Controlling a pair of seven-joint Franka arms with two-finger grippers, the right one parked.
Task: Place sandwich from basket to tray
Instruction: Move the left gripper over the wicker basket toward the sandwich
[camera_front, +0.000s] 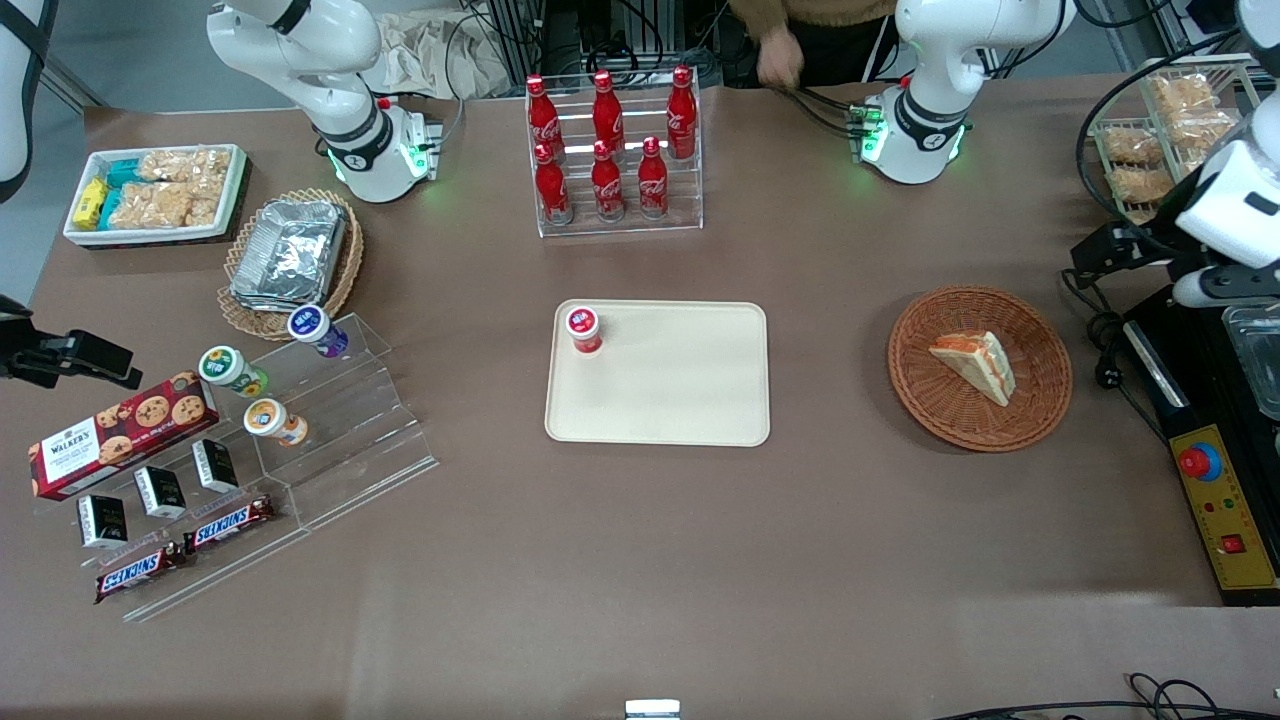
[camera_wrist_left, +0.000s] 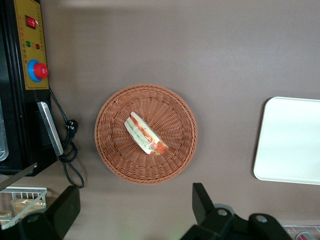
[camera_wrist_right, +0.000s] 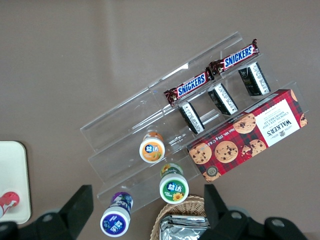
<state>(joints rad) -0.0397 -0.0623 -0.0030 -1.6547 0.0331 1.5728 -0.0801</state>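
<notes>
- The worktop (camera_front: 640, 560) carries everything; the task's things sit around its middle and toward the working arm's end.
- The tray (camera_front: 690, 400) lies flat near the middle of the worktop, with a small red-capped cup (camera_front: 583, 329) standing in one of its corners farther from the front camera; the rest of its surface is bare.
- The basket (camera_front: 1040, 395) sits well apart from the tray, toward the working arm's end of the worktop, near the black control box (camera_front: 1225, 520) at that edge.
- The sandwich (camera_front: 975, 365) lies inside the basket, on its side, filling edge showing in the wrist view (camera_wrist_left: 145, 134).
- The tool (camera_wrist_left: 135, 210) hangs high above the basket, fingers spread wide with nothing between them.
- Judged step: the approach, before any grasp. The next move seems to call for a descent over the wedge, with the fingers lined up across its flat bread faces and kept clear of the wicker rim.
</notes>
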